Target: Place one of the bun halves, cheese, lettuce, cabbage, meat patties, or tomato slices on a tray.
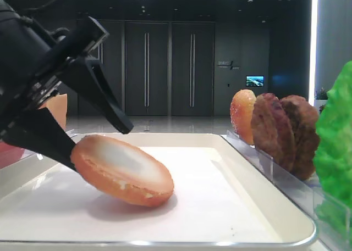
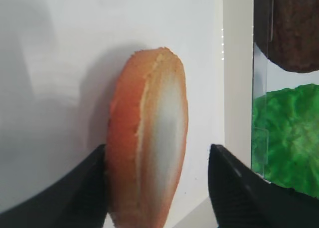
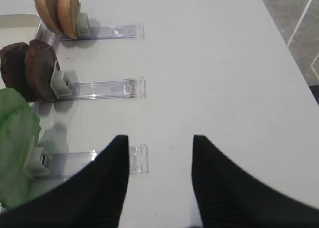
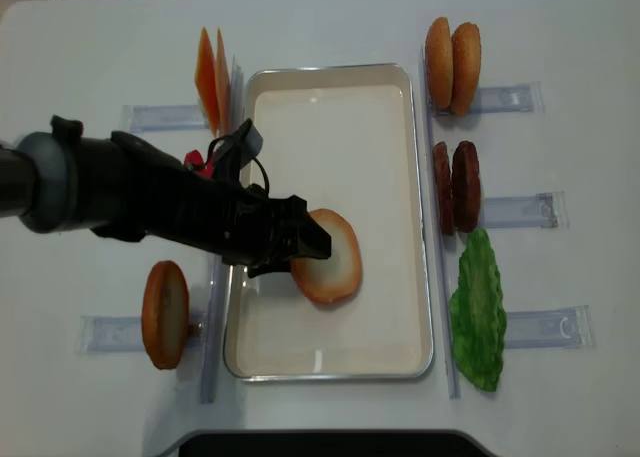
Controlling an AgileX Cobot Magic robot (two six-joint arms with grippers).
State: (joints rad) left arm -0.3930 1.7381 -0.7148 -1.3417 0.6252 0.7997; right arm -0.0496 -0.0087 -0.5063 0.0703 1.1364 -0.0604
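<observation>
A bun half (image 4: 335,262) with a golden rim and a pale face lies tilted on the cream tray (image 4: 330,127). One edge rests on the liner and the other leans on a finger. My left gripper (image 4: 305,249) is open around it. In the left wrist view one finger touches the bun half (image 2: 149,153) and the other stands apart. My right gripper (image 3: 159,138) is open over bare table with nothing in it. Right of the tray stand the meat patties (image 4: 455,187) and lettuce (image 4: 478,307). Cheese (image 4: 210,82) stands at the back left. Tomato slices and cabbage are hidden or out of view.
Two more bun halves (image 4: 452,52) stand in a clear rack at the back right, and another bun (image 4: 165,314) stands left of the tray. Clear plastic racks (image 3: 99,88) lie along both tray sides. The left arm (image 4: 120,192) reaches in across the tray's left rim.
</observation>
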